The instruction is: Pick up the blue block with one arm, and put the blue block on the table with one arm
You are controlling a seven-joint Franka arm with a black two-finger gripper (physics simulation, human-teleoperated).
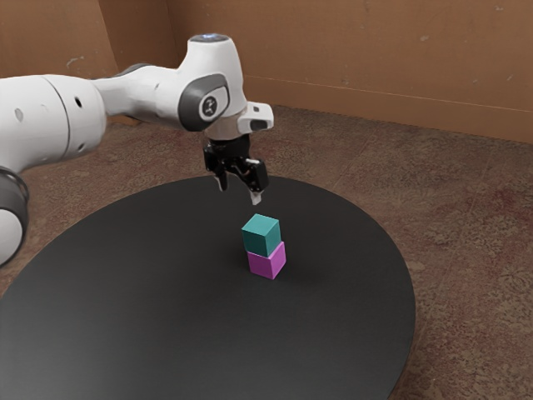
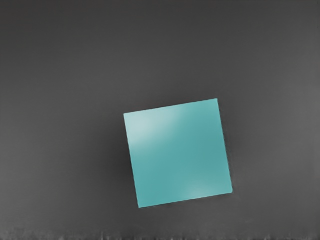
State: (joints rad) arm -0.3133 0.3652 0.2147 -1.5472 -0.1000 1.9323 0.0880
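At the exterior view's left, the white arm [image 1: 133, 92] reaches in; next, the empty gripper [image 1: 239, 191] hangs above the table [image 1: 125, 292], jaws spread. To the right and lower, the blue block [image 1: 262, 237] sits on 1 pink block [image 1: 266, 263]. Now the grasp: centre the hand, perhaps with a slight turn, square to the sides, descend straight, and pinch high, sparing the pink block.

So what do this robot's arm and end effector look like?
The arm is white and rounded, with dark grey joint covers, one carrying a round badge. The end effector is mostly black, with two pale-tipped fingers.
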